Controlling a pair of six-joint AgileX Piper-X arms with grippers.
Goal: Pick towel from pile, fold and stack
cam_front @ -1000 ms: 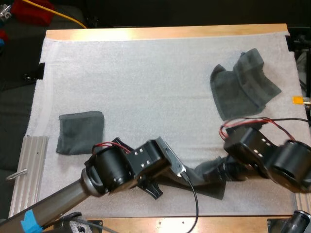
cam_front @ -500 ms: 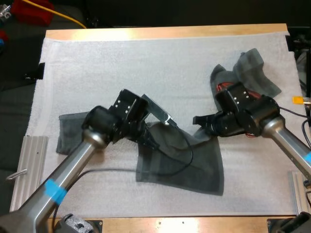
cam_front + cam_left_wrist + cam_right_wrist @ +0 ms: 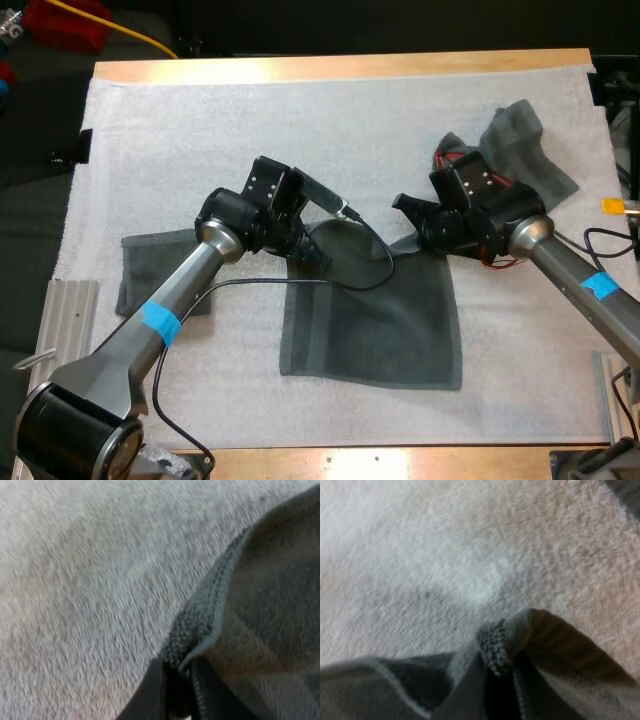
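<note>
Where the two black fingers of the left gripper (image 3: 175, 682) meet, clamped narrow on the stitched hem corner of a dark grey-green terry towel (image 3: 375, 320), cloth squeezed from both sides. Likewise at the right gripper (image 3: 500, 677): closed tight on the towel's other far corner, hem bunched into a knot between the pads. Hanging slack from one pair of fingers to the other along its far edge, then spread flat on the white fleecy mat (image 3: 250, 130) on the near side of both. Raised well off the mat at the two pinched corners (shadowed fold beside the right fingers).

Just beyond the right fingers, a crumpled grey-green towel (image 3: 520, 160), its near part hidden behind that arm's wrist. Well apart from the left fingers, on their outer side, a folded square grey-green towel (image 3: 140, 270), one corner covered by the left arm. Seen from above, both sets of fingertips tucked under their wrists and hard to make out. On the left arm, a plain blue tape band (image 3: 158, 320). Beyond the mat, the wooden table edge (image 3: 340, 68).
</note>
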